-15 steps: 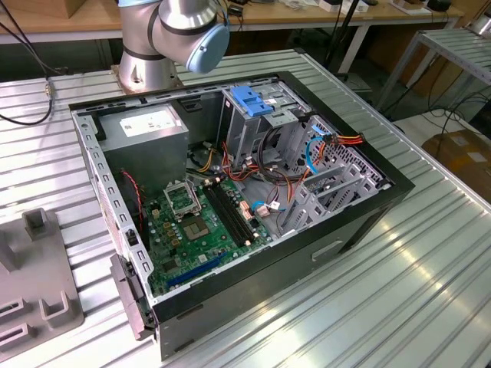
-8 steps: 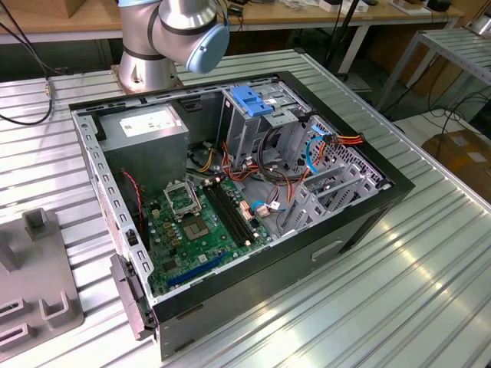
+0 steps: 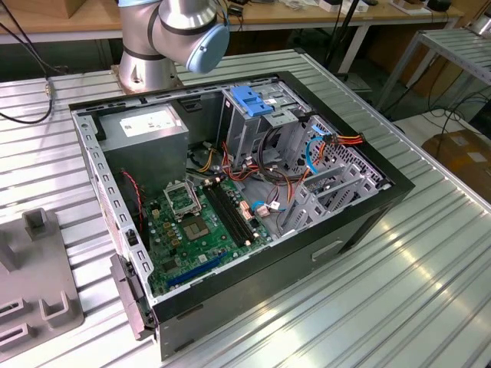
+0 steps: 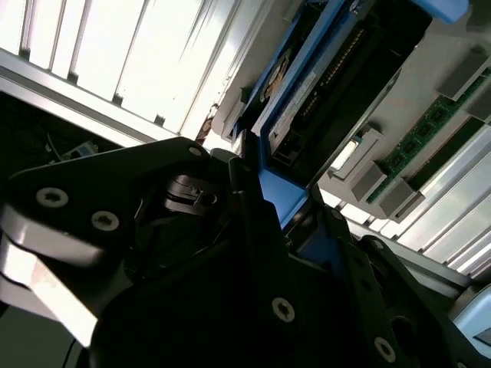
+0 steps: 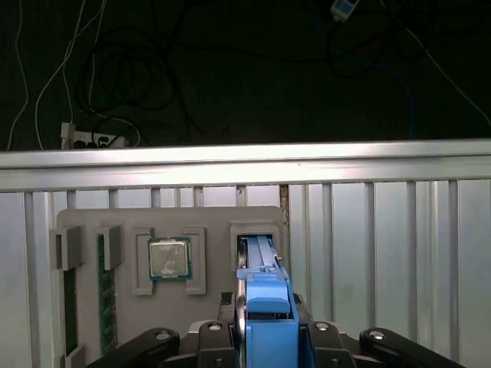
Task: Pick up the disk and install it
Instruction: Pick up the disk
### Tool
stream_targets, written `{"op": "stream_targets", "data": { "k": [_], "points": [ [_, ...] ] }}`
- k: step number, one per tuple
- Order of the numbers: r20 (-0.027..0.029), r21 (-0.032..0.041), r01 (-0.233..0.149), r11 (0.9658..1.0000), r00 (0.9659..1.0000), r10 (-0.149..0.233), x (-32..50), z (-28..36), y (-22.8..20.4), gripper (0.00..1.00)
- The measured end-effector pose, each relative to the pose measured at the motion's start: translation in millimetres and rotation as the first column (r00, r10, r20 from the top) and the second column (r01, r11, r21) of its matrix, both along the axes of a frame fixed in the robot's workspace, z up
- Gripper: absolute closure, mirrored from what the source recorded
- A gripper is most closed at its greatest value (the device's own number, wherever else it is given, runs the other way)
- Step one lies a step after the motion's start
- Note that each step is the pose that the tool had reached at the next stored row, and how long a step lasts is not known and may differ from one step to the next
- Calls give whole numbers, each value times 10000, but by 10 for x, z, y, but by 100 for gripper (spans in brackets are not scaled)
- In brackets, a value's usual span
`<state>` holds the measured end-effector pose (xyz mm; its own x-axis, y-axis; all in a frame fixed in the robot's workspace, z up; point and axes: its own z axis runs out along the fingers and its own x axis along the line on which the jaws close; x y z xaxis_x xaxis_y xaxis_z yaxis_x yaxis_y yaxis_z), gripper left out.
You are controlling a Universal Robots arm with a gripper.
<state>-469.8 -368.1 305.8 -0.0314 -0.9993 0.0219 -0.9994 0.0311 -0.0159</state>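
**Inspector:** State of the fingers (image 4: 249, 207)?

**Assessor:** Pinching the disk (image 5: 265, 307) by its blue carrier, one against each side, in both wrist views.

**Inspector:** Location of the disk?

**Assessor:** On edge, in line with the slot (image 5: 255, 232) of the grey holder (image 5: 207, 218), which lies by an edge of the desk (image 5: 368, 253). I cannot tell whether its far end sits in the slot or just clear of it.

**Inspector:** Neighbours?

**Assessor:** A processor chip (image 5: 169, 259) in the next pocket, and a memory stick (image 5: 106, 291) beyond it. The computer case (image 3: 360, 222) stands mid-desk, well apart from the holder.

**Inspector:** Recommendation for the lift?

**Assessor:** In my judgement, draw straight along the slot with no tilt and the grip centred, so the carrier neither binds nor swings toward the chip
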Motion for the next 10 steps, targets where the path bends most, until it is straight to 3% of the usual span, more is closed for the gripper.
{"op": "stream_targets", "data": {
  "k": [1, 2, 10],
  "points": [
    [-1, 0, -3, 10000, 10000, 3, 0, 171, 0, 63],
    [-1, 2, -3, 10000, 10000, 3, 0, 237, 0, 63],
    [0, 18, -3, 10000, 10000, 3, 0, 372, 0, 63]
  ]
}}
